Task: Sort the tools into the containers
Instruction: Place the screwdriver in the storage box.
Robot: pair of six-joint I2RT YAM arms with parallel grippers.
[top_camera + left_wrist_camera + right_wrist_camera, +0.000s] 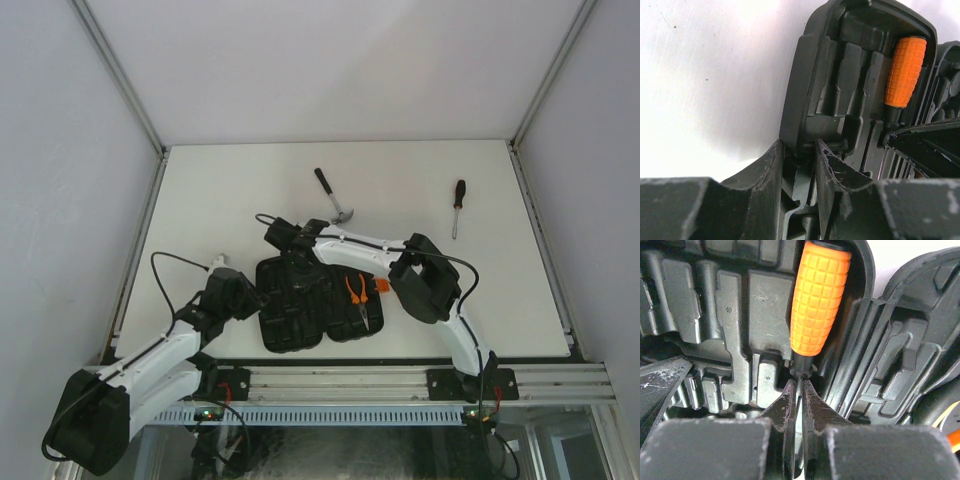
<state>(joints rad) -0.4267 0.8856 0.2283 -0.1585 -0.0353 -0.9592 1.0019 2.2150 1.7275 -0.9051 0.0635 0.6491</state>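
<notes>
- One tool case (296, 328), open flat, lower centre of my overhead view; orange-handled pliers (358, 297) lie in its right half.
- One hammer (333, 198) and one long screwdriver (457, 207) are on the table (220, 200) above it, well apart.
- Only my wrist views show the orange-handled driver (820, 295), seated in a moulded slot.
- The left gripper (800, 150) is clamped on the case wall.
- The right gripper (800, 385) has its fingers together, tips at the driver's neck.

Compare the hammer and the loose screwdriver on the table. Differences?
The hammer lies slanted, its steel head near the tool case; the screwdriver lies nearly straight, alone to the right. The hammer ends in a broad claw head, the screwdriver in a thin shaft. Both are dark-handled and lie outside the case.
</notes>
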